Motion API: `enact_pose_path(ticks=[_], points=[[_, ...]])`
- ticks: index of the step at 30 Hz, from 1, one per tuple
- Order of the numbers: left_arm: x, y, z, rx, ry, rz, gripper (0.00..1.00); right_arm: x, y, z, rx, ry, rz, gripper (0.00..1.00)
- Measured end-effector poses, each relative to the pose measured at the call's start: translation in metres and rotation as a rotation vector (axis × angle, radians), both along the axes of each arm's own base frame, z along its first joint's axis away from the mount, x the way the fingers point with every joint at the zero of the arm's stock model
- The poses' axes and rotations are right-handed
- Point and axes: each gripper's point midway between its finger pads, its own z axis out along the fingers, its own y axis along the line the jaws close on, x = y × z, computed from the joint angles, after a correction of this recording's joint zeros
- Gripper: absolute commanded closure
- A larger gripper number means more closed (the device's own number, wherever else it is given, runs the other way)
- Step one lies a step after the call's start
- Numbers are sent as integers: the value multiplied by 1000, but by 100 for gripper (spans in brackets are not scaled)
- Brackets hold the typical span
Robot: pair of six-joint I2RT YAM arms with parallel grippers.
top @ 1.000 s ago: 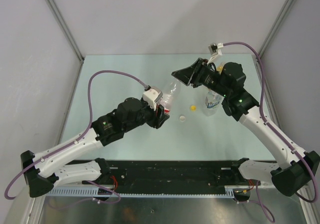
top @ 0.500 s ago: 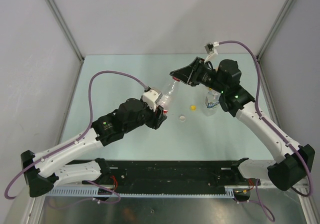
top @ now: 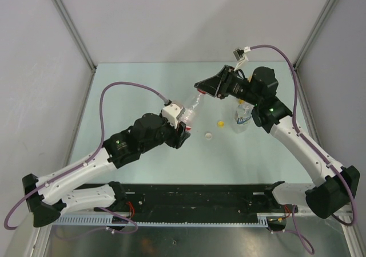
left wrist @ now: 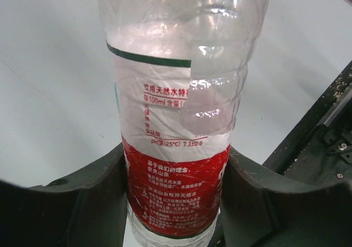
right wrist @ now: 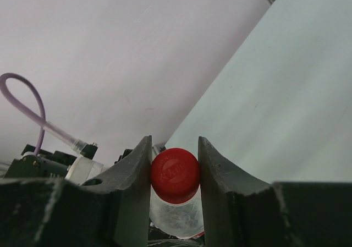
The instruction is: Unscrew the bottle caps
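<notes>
The red cap (right wrist: 175,174) sits squarely between the two fingers of the right gripper (right wrist: 174,158). Both dark pads press against its sides, so that gripper is closed on it. The cap is on the neck of the red-and-white-labelled bottle (left wrist: 175,148), whose clear shoulder shows just below it in the right wrist view. The left gripper (left wrist: 175,164) clamps the same bottle lower down, its two curved fingers (left wrist: 93,203) tight against the red band of the label. From above, the bottle lies tilted between the two arms, with its neck pointing away towards the right gripper.

Four caps are in view — one red, two yellow, one white. One yellow cap (top: 220,123) and the white cap (top: 209,135) lie loose on the table (top: 131,85), near each other but apart, the white one closer to the arm bases. Both are between the held bottle and a second bottle.

Two bottles can be counted. The second, the blue-and-white-labelled bottle (top: 243,118), stands upright just beside the right arm, which hides part of its top.

The caps are small, round and opaque, and the red one has raised lettering on its flat top. The held bottle is thin clear plastic, ribbed and dented, with a glossy printed wrap. The table is a smooth, pale green surface.
</notes>
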Motion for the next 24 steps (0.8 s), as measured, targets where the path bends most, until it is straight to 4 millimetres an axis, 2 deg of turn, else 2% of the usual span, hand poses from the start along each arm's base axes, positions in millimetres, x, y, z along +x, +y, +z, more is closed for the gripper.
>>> enact_pose_path(ticks=[8,18,24], points=[[-12,-5,14,-99,12,-93,96,-15,2,18,31,-85,94,100],[-46,-26,34,-296,71,-336,100,-50,0,47,64,-226,249,100],[-71,-39,47,-410,109,-503,100,-79,-3,65,87,-320,359,100]])
